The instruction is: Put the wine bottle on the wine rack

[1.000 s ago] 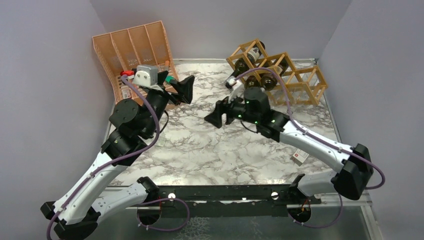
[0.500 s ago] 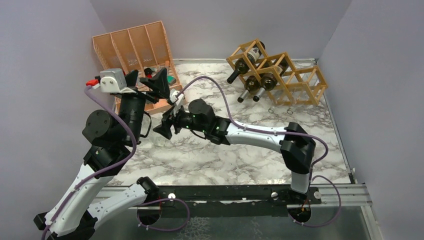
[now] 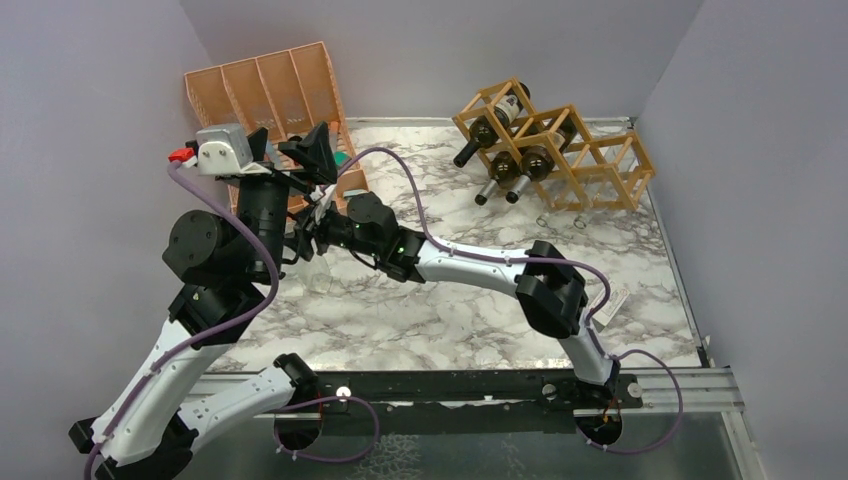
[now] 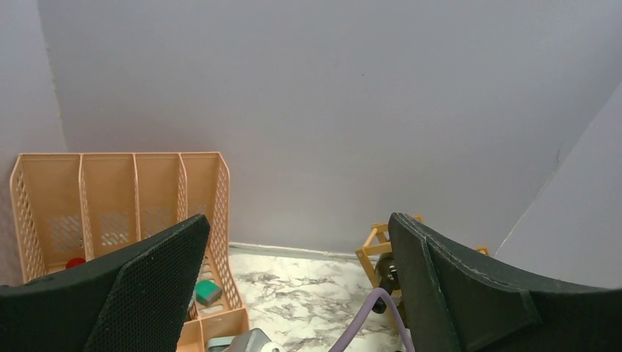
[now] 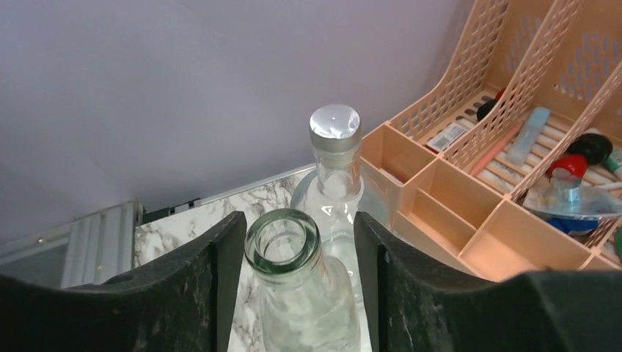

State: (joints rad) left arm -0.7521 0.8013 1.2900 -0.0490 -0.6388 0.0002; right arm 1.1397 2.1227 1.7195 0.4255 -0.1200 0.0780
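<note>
The light-wood wine rack [image 3: 585,160] stands at the back right with three dark bottles [image 3: 500,112] lying in its cells; part of it shows in the left wrist view [image 4: 375,248]. My right gripper [image 3: 308,236] reaches far left. In the right wrist view it [image 5: 295,227] is open, its fingers straddling the neck of an upright clear glass bottle with an open mouth [image 5: 283,248]. A second clear bottle with a silver cap [image 5: 335,133] stands just behind. My left gripper [image 3: 300,155] is raised, open and empty [image 4: 301,293].
The orange-pink slotted organiser [image 3: 265,95] stands at the back left, right beside the clear bottles [image 5: 469,205], with small items in its trays. The grey walls close in on the left, back and right. The right arm's purple cable [image 3: 400,170] loops over the table.
My right arm swung from near the wine rack across the table to the clear bottles by the organiser. My left arm rose and pulled back to the left.
</note>
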